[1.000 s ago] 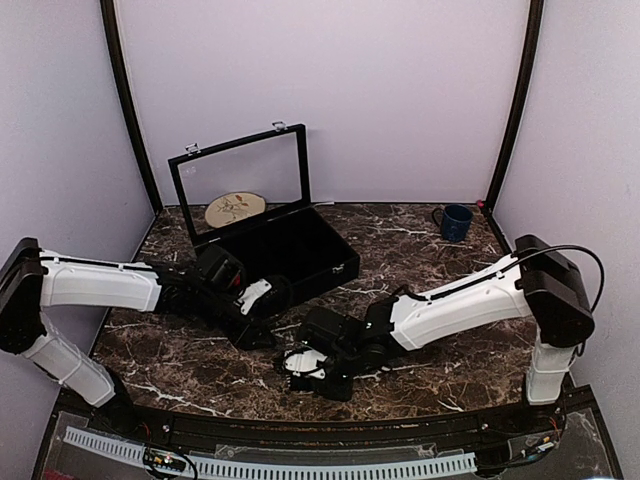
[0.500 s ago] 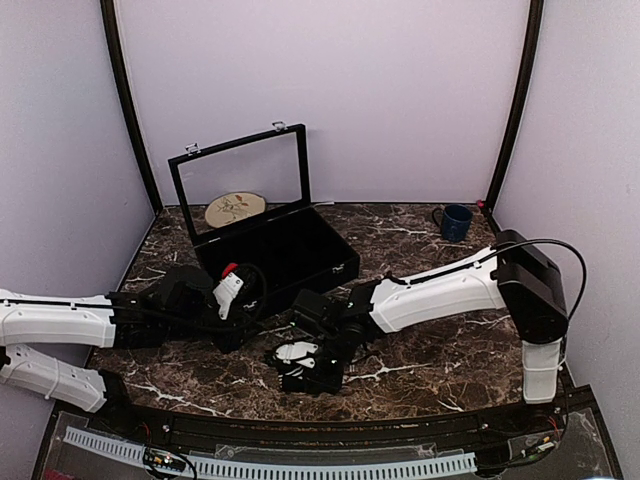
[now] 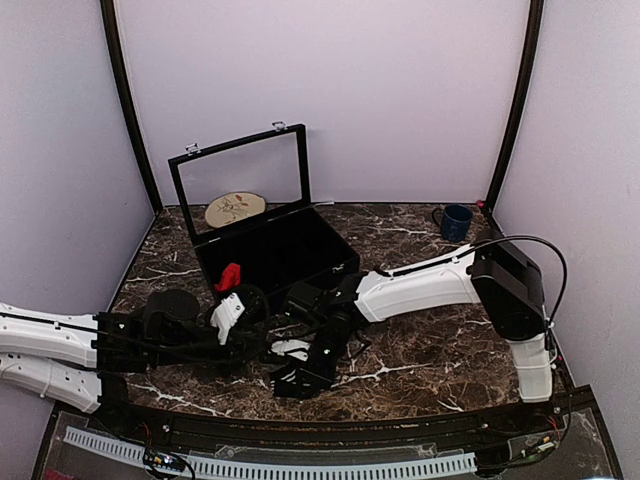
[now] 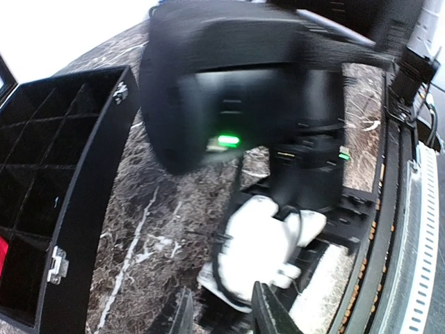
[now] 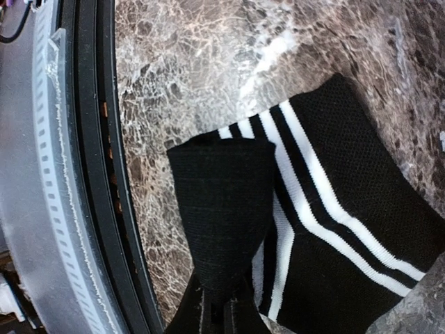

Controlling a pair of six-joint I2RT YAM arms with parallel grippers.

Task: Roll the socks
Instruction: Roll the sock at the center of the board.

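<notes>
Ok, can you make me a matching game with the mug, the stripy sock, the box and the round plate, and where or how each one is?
Things:
1. blue mug
2. black striped sock
3. black box
4. round plate

Places and states:
A. its lid stands open
B. pinched in the right pincer
C. far right corner of the table
D. behind the box, seen through the glass lid

Pairs: 1-C, 2-B, 3-A, 4-D
</notes>
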